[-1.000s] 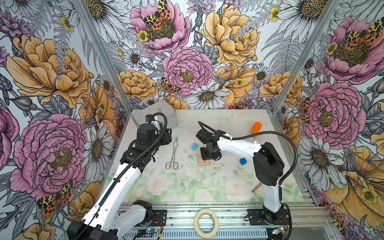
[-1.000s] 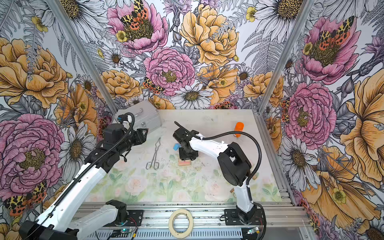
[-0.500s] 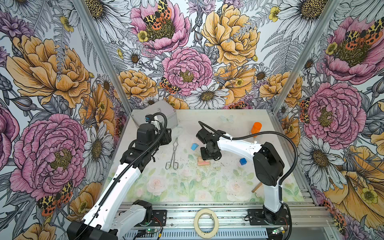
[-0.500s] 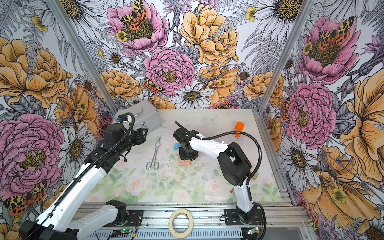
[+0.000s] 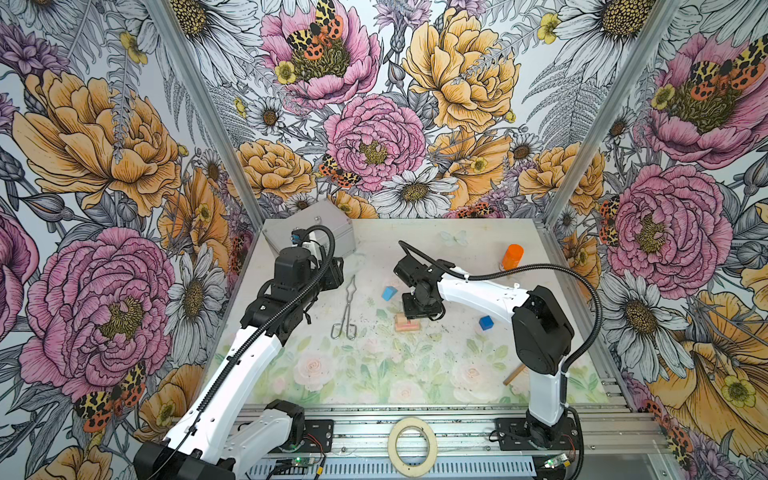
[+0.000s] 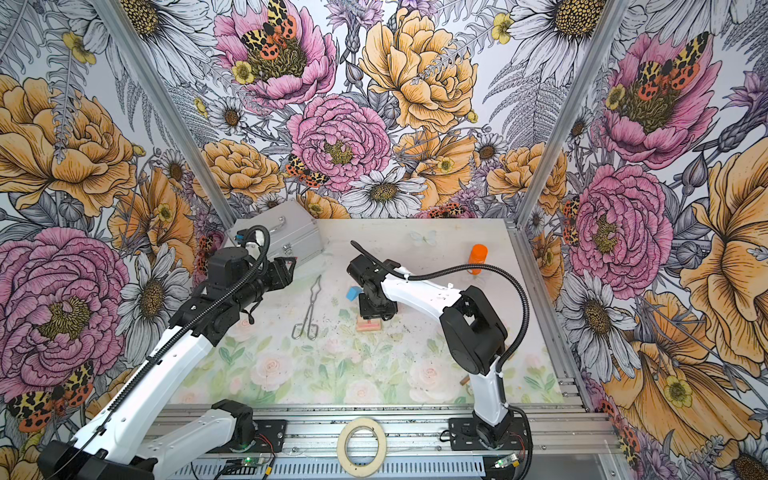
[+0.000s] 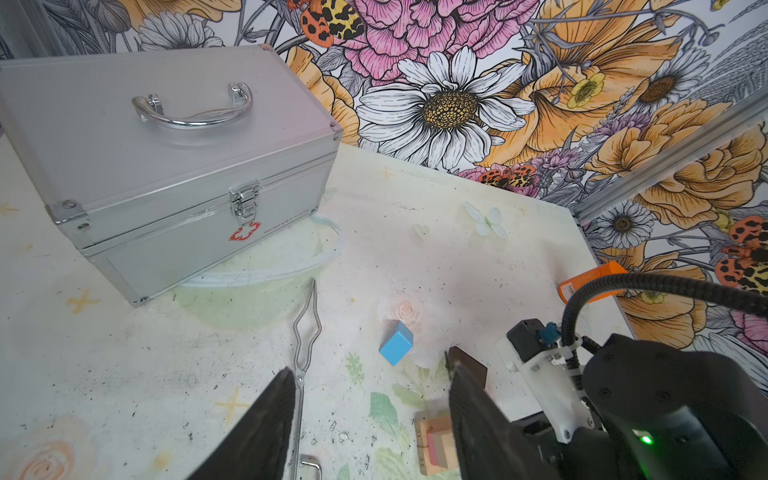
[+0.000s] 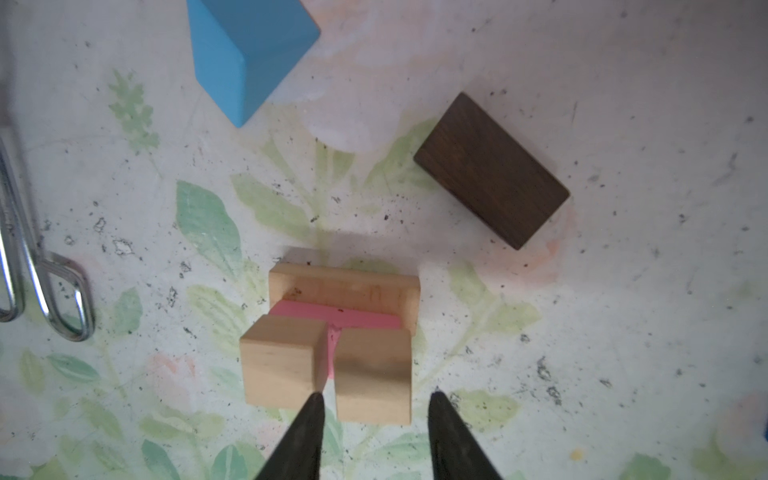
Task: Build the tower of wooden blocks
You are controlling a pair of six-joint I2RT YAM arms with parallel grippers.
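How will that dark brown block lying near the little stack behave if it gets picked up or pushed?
The dark brown block looks like solid wood with visible grain, so it is probably stiff and light. It lies flat on a broad face, so a push should slide it, not roll or tip it. Its straight parallel sides should suit a pinch.

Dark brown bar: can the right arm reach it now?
Probably yes: the dark brown bar lies flat and alone on the mat, near the open right fingers, with nothing between them.

both top views high, facing down, wrist views close, sharing the tower (image 8: 286, 365)
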